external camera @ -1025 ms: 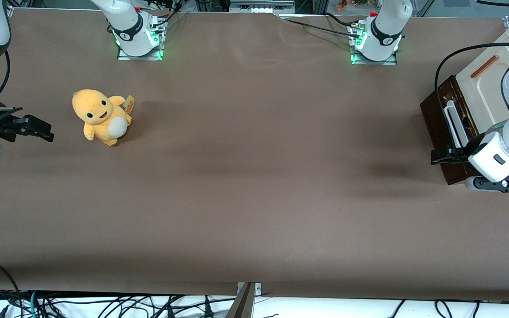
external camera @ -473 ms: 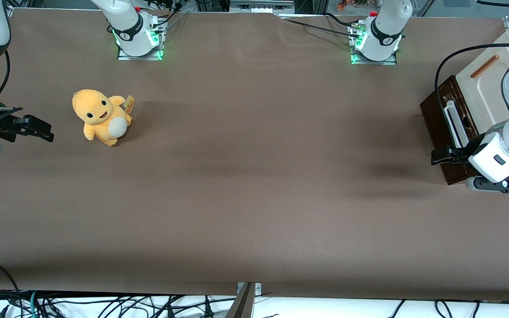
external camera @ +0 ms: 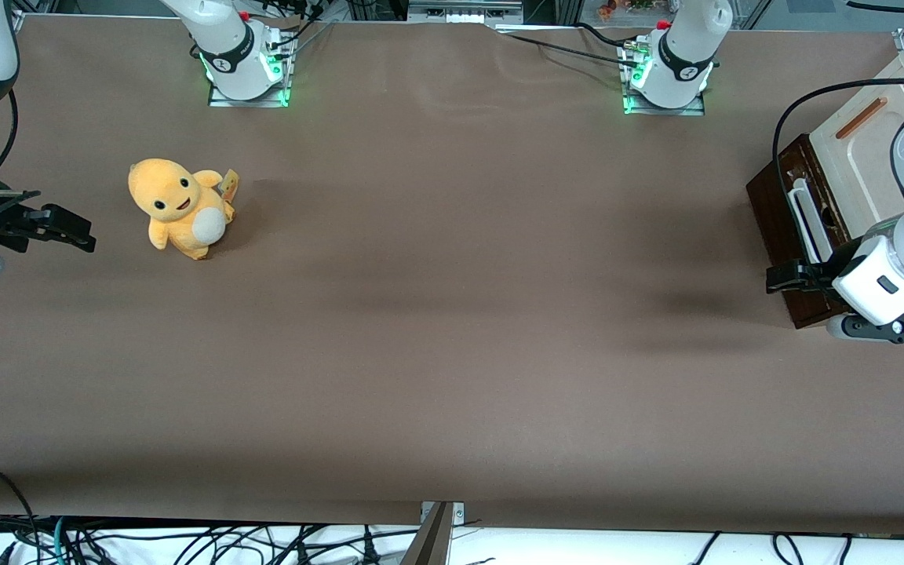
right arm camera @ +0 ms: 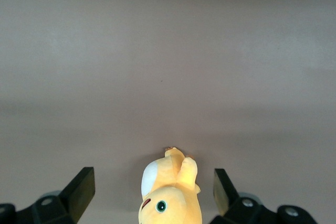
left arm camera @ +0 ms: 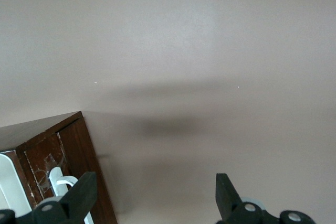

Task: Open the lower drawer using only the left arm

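At the working arm's end of the table (external camera: 452, 314), the left arm (external camera: 903, 267) holds its gripper (external camera: 783, 276) well above the dark front of the lower drawer (external camera: 774, 212), at the end of that front nearer the front camera. The fingers stand wide apart in the wrist view and grasp nothing; one finger (left arm camera: 79, 195) appears just beside the white loop handle (left arm camera: 63, 184), the other (left arm camera: 226, 192) over bare table. The handle (external camera: 801, 220) is a long bar running along the drawer front, away from the front camera, so most of it lies farther from that camera than the gripper. The coming move likely turns on that offset: the fingers must straddle the bar before any pull toward the parked arm's end of the table. The drawer looks barely open, if at all. Above it sits a cream panel (external camera: 852, 149). The brown table is otherwise plain, with a yellow plush toy (external camera: 177, 208) well apart.
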Robot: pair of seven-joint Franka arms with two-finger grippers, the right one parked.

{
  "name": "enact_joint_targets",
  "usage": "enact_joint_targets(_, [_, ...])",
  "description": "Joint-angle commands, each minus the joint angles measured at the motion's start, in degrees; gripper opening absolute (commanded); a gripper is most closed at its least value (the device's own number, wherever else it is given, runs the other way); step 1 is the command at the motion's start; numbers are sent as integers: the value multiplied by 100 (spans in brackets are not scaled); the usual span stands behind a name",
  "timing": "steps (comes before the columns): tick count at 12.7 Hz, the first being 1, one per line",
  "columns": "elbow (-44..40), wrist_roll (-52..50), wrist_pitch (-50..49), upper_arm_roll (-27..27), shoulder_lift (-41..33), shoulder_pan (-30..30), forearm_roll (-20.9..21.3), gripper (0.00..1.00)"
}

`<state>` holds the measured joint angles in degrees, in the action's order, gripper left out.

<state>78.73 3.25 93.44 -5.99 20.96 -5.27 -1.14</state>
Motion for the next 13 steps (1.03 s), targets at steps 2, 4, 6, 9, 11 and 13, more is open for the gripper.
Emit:
enact_joint_targets(2, [-69,61,-46,-17,31,-53,26,100])
enact_joint_targets(4, [-77,79,-46,-17,31,-27,26,100])
enact_joint_targets(6, [-69,79,-46,-25,22,0,35,100])
enact_joint_targets(9, [-69,53,-46,-17,31,-44,35,100])
enact_joint_targets(11, [-69,44,-54,-17,31,-44,35,100])
enact_joint_targets(13, [-69,35,-46,-17,40,-44,35,100])
